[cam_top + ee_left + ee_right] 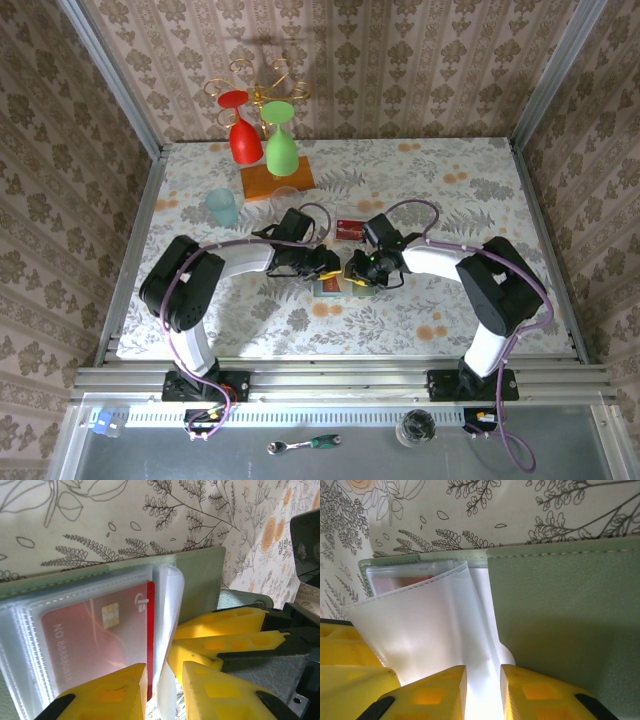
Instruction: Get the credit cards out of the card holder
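**Partly emptied: card holder (pixel 333 287) open, at least one card left inside**

Card holder lies opened on the tabletop (pixel 450 180), its clear sleeve leaves (pixel 420 625) fanned up from the spine against the green cover. One red credit card (pixel 95 635), chip showing, sits fully pocketed in the sleeve stack. No blue card spotted; the other leaves are too cloudy to read.

Just beyond the holder's far edge, a small red stack (pixel 350 229) lies loose on the tabletop. Judged to be cards already taken out; number unclear.

Left pincer (pixel 164 690) is at the holder's left side, jaws narrowly apart astride the edge of a leaf, tabletop pattern visible through the gap, nothing clamped. Right pincer (pixel 482 692) is at the holder's right side, jaws close either side of a leaf. The gap is all white glare, so I cannot tell whether it pinches or merely straddles.

Judgement: mid-task. Some cards out, the red one at least to be drawn, remaining leaves to be checked
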Robot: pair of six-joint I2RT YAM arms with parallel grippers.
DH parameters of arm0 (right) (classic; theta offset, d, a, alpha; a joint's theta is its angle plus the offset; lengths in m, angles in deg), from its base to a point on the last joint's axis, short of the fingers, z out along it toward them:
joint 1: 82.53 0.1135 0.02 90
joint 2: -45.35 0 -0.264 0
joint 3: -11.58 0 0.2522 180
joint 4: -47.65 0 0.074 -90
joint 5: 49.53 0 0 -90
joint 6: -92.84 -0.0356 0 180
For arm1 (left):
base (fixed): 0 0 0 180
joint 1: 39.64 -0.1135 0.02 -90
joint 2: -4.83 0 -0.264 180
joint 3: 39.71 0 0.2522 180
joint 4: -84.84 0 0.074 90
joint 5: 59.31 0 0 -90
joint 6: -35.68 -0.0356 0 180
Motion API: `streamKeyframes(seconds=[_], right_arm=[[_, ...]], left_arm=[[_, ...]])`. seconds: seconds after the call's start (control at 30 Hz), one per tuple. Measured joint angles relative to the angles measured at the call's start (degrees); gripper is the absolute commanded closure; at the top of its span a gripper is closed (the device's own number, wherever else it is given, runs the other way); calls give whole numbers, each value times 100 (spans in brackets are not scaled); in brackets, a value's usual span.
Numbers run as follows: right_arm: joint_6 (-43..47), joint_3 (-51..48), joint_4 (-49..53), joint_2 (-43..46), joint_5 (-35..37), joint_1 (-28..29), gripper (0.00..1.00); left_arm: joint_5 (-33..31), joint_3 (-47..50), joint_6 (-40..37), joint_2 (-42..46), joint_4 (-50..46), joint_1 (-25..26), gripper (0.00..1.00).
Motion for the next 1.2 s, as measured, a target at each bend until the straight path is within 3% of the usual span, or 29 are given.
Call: streamKeyframes(seconds=[0.83,1.2], right_arm=[[308,-599,374,1499,-24,-844,75],[435,-822,391,1731,-173,-1062,74]], left_arm=[[4,-981,177,-566,-144,433,77],[4,-1379,177,-857,-310,568,77]])
